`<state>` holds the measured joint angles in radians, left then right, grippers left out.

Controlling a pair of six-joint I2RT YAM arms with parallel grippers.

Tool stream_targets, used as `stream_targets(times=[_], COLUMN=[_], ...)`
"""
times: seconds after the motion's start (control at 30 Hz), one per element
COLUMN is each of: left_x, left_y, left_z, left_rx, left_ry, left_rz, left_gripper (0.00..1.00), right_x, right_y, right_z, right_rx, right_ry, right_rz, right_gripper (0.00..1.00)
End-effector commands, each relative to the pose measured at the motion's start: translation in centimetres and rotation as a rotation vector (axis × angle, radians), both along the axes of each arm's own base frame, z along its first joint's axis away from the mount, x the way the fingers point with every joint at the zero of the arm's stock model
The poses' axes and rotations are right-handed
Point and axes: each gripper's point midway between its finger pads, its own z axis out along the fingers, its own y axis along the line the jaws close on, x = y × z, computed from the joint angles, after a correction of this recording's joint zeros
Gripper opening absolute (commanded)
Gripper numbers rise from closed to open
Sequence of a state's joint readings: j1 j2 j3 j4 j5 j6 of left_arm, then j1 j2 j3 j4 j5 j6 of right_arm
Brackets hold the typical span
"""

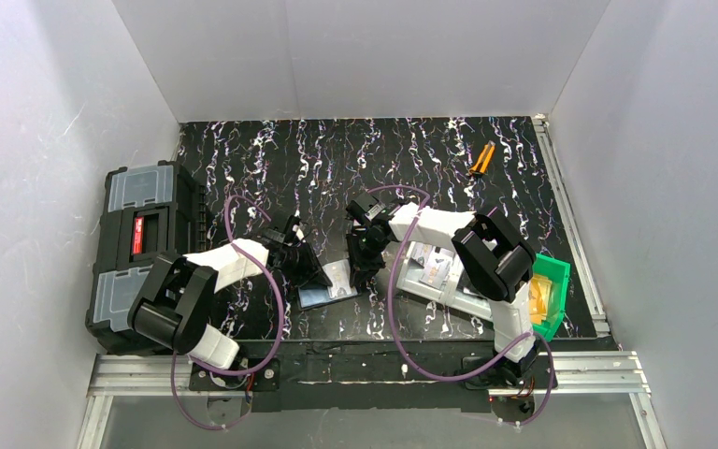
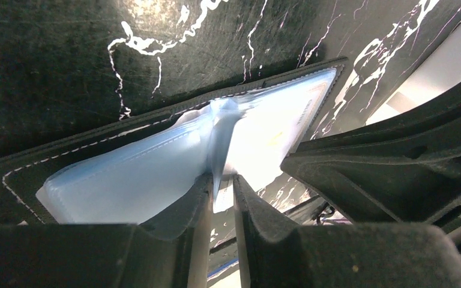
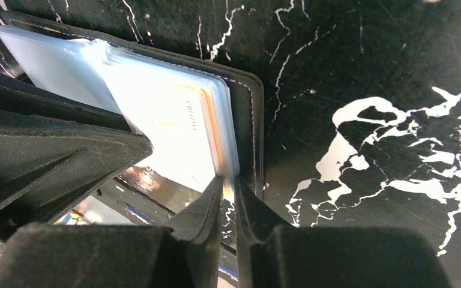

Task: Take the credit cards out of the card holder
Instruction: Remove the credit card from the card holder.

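The black card holder lies open on the dark marbled table between my two grippers, its blue-grey pockets facing up. In the left wrist view my left gripper is shut on the middle pocket flap of the holder. In the right wrist view my right gripper is shut on the near edge of the credit cards, a pale card over an orange-edged one, both lying inside the holder's right pocket. The two grippers stand close together over the holder.
A big black toolbox stands at the left edge. A grey tray and a green bin sit at the right, under the right arm. A small orange-handled tool lies at the far right.
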<state>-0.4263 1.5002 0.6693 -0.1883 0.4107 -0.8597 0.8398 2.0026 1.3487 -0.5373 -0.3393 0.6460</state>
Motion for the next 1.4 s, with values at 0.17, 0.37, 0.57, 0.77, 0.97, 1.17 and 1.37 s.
stream_targets(times=[0.17,0.37,0.57,0.77,0.97,1.17,1.37], left_x=[0.3,0.5,0.1,-0.3,-0.6,-0.7,-0.8], left_y=[-1.5,-2.0,-1.1,0.7,1.9,2.8,4.5], left_z=[0.5,1.5,1.2,0.7,0.5,0.5,0.3], left_rx=[-0.079,-0.117,-0.064,0.038,0.092,0.128,0.185], left_ry=[-0.035,-0.054,-0.049,-0.051,-0.049,-0.050,-0.041], left_rz=[-0.012,-0.013,-0.018,-0.030,-0.034,-0.031,-0.017], left_gripper=[0.14,0.07,0.00,0.00,0.00,0.00,0.00], right_x=[-0.4,-0.4,-0.3,-0.3,-0.4,-0.3,-0.3], right_y=[0.6,0.6,0.0,-0.7,-1.3,-1.4,-1.6], right_z=[-1.1,-1.4,-1.9,-2.5,-2.9,-3.1,-3.3], right_rx=[-0.023,-0.037,-0.073,-0.112,-0.128,-0.132,-0.129], right_ry=[0.001,0.003,0.004,0.008,0.023,0.031,0.042], right_rz=[0.026,0.030,0.016,-0.006,-0.027,-0.038,-0.043], right_gripper=[0.14,0.12,0.07,0.04,0.02,0.01,0.01])
